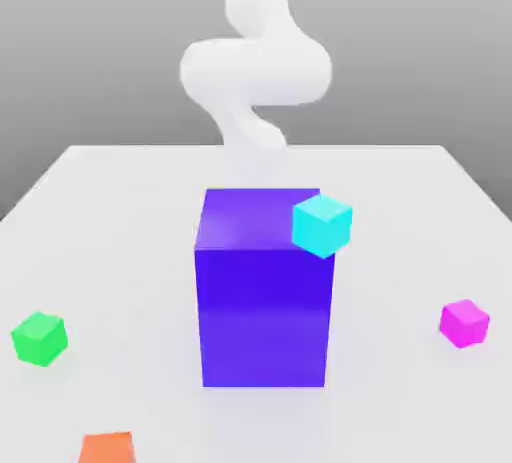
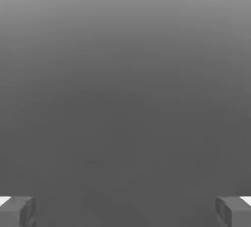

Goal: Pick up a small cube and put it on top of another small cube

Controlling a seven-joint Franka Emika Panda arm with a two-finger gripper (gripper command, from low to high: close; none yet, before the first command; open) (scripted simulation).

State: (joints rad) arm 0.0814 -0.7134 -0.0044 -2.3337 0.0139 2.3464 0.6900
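The small magenta cube lies on the white table at the exterior view's right, well apart from the other pieces. A cyan cube shows against the upper right corner of the big blue-violet block; I cannot tell whether it rests on the block. The white arm curls above the table's far side, behind the block. In the hand view my gripper is open, its two grey fingertips standing far apart with nothing between them, in front of a plain grey background.
A green cube sits at the exterior view's left and an orange cube lies at the near edge. The tall blue-violet block stands in the middle of the table, between the arm and the near cubes.
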